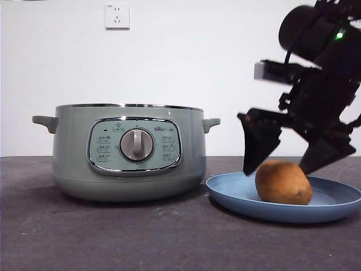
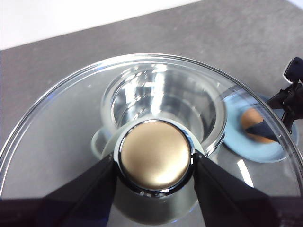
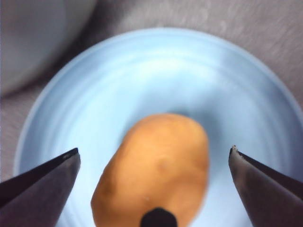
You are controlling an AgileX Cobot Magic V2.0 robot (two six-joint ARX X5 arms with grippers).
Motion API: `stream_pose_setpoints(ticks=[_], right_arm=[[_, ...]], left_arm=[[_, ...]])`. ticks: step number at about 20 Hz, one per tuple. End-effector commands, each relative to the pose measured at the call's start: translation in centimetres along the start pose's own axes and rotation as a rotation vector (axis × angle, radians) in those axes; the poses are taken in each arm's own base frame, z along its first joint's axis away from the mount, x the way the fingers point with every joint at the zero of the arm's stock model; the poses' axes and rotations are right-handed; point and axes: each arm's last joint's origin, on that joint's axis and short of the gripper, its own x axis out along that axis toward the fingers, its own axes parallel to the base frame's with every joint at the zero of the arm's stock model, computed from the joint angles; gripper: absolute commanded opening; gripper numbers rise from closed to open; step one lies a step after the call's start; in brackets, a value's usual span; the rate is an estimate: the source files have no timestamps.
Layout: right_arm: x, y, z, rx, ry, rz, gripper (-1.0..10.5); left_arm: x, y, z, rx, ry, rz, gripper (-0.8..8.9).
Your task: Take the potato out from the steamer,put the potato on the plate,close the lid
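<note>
The pale green steamer stands uncovered on the table; through the glass, the left wrist view shows its bare metal inside. My left gripper is shut on the gold-looking knob of the glass lid, held in the air over the steamer and out of the front view. The orange-brown potato lies on the light-blue plate right of the steamer. Just above it my right gripper is open, one jaw on each side of the potato, apart from it.
A dark grey cloth covers the table. Behind it is a white wall with a socket. The plate sits close to the steamer's right side.
</note>
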Motion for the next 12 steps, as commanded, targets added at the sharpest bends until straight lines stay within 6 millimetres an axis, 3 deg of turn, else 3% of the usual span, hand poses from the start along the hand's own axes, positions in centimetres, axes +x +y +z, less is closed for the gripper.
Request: stream_pose_setpoints(ticks=[1,4,12], right_arm=[[-1.9,0.1,0.4,0.02,-0.062,-0.003,6.1],[-5.7,0.4,0.7,0.019,-0.158,0.0,6.1],[-18.9,1.4,-0.5,0.015,-0.564,0.012,6.0]], left_arm=[[1.2,0.2,1.5,0.045,-0.08,-0.044,-0.09],[4.4,0.7,2.7,0.048,-0.076,-0.085,-0.09],[13.6,0.8,4.3,0.084,-0.049,-0.153,-0.09]])
